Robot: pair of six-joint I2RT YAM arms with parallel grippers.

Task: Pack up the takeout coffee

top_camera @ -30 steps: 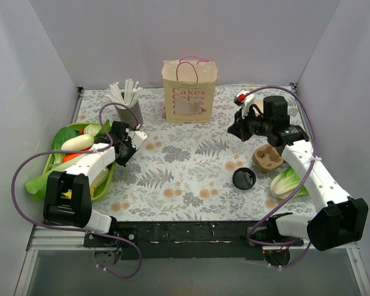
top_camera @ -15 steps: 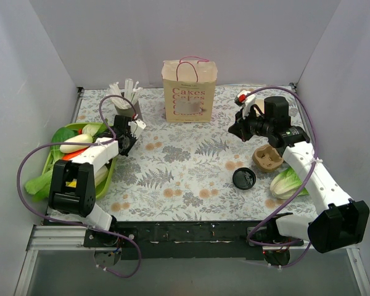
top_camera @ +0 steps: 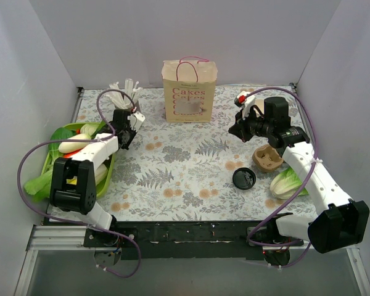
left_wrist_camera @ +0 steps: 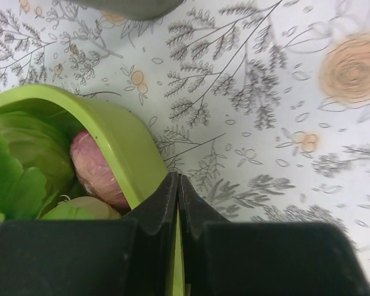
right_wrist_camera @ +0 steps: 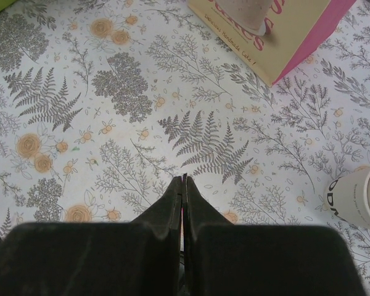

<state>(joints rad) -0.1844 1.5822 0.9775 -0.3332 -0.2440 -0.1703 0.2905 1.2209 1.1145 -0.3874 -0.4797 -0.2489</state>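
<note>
**Top external view.** I read the task as not started. The cream paper bag with pink handles [top_camera: 190, 89] stands upright at the far edge of the floral-print table [top_camera: 185, 179]. The takeout coffee [top_camera: 242, 97], a small white paper cup with dark side print, is on the table well to the right of the bag and outside it. The arm and cable partly hide it. The right gripper [top_camera: 236, 131] hovers near the cup without touching it. The left gripper [top_camera: 125, 131] is by the green plastic tray of vegetables [top_camera: 111, 170], well apart from the cup.

**Left wrist view.** The fingers [left_wrist_camera: 166, 203] are pressed together and hold nothing. They sit just above the tray rim.

**Right wrist view.** The fingers [right_wrist_camera: 176, 197] are pressed together and empty over bare table. The cup is at the right edge, and I cannot tell whether it is upright. The bag is ahead.

**Remaining.** Open the right gripper, grasp the cup, carry it over the bag mouth, lower it in and release.
</note>
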